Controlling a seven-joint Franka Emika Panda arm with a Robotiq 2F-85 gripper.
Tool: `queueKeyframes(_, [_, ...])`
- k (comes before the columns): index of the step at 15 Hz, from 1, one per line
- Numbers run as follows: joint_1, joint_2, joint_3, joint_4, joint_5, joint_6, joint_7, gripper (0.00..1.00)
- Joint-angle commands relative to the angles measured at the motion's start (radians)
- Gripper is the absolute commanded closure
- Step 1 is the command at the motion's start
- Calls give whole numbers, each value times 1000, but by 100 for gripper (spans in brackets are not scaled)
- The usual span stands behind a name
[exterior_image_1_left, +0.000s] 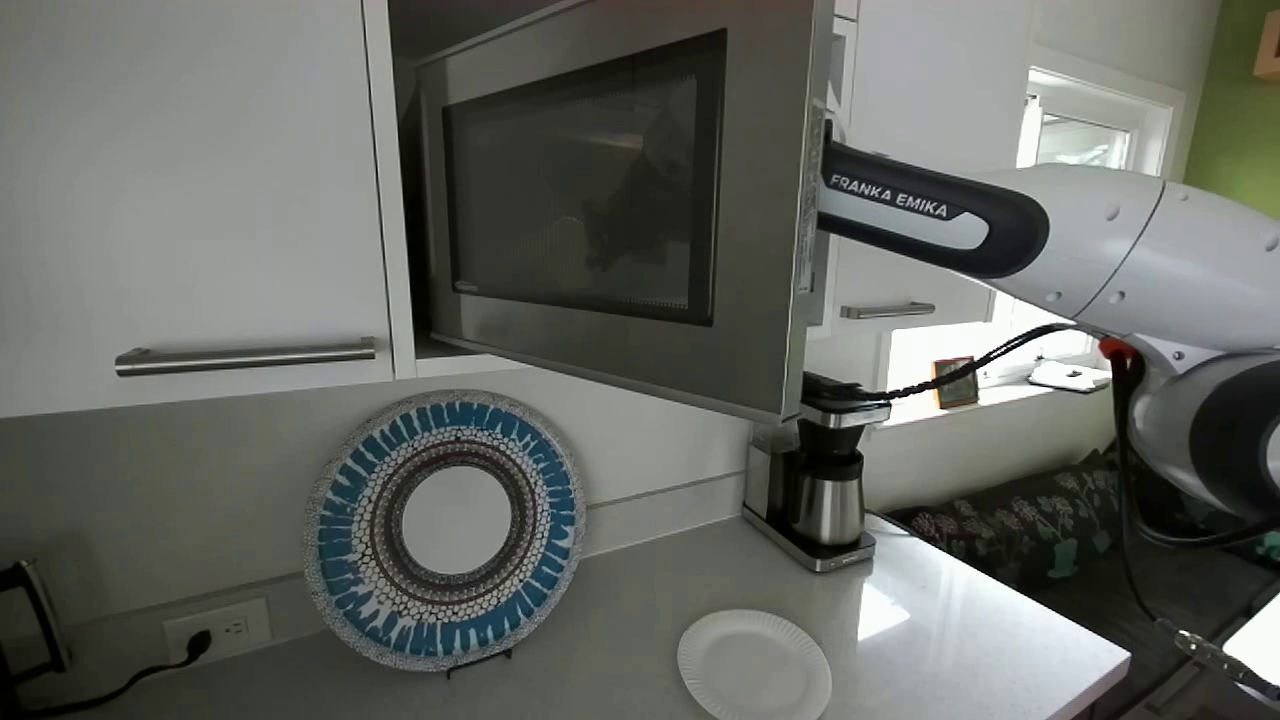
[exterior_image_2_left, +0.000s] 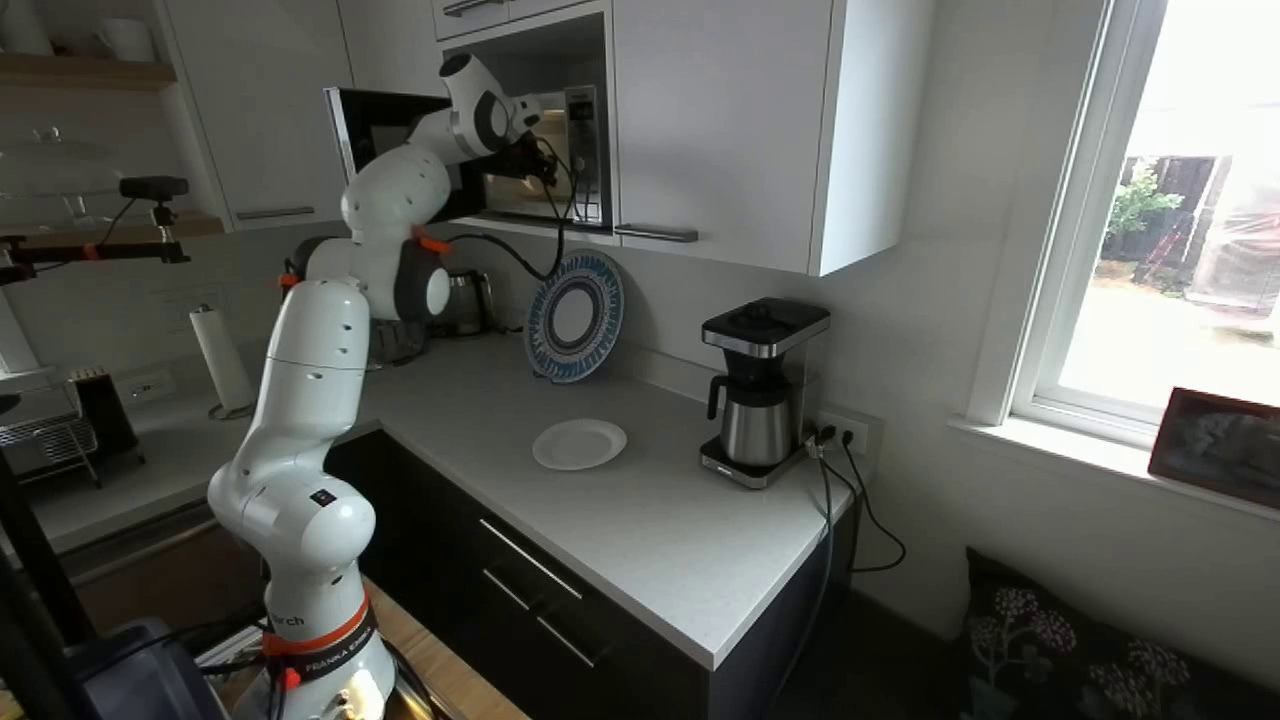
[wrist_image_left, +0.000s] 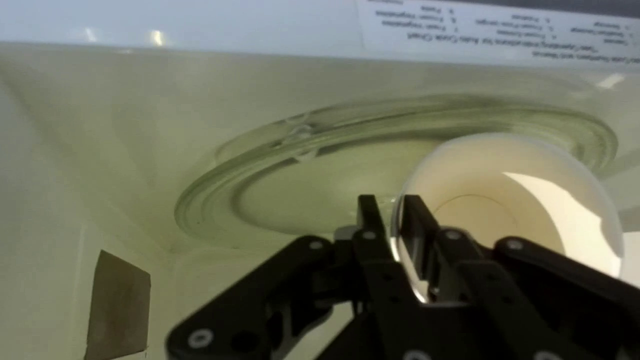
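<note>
In the wrist view my gripper (wrist_image_left: 391, 200) is partly open, with a narrow gap between its fingers. The rim of a round white bowl or cup (wrist_image_left: 475, 165) runs between them. The right finger is inside the rim and the left finger outside, with a gap to the rim. The bowl is over the glass turntable (wrist_image_left: 295, 195) in the microwave (exterior_image_2_left: 584, 160); I cannot tell if it rests there. In an exterior view the gripper (exterior_image_2_left: 540, 165) is at the microwave's opening. The open microwave door (exterior_image_1_left: 765, 220) hides the gripper in an exterior view.
The open door (exterior_image_2_left: 340, 130) stands beside the arm. A cable hangs from the wrist. Below, the counter (exterior_image_1_left: 950, 620) bears a white paper plate (exterior_image_1_left: 755, 665), a coffee maker (exterior_image_1_left: 830, 500) and a round blue-patterned mirror or platter (exterior_image_1_left: 340, 540). Cabinets flank the microwave.
</note>
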Motion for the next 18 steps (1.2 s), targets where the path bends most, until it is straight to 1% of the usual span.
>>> queueKeyframes(1, [24, 9, -26, 19, -28, 29, 146, 100])
queueKeyframes(6, [46, -9, -35, 62, -13, -33, 421, 99])
queueKeyframes(9, [52, -9, -10, 103, 38, -90, 548, 99])
queueKeyframes(13, [45, 7, 33, 169, 144, -127, 653, 99])
queueKeyframes(15, [46, 13, 34, 186, 185, -118, 726, 99])
queueKeyframes(16, [46, -8, 19, 140, 146, -88, 666, 96])
queueKeyframes(18, [45, -7, 20, 150, 165, -88, 700, 96])
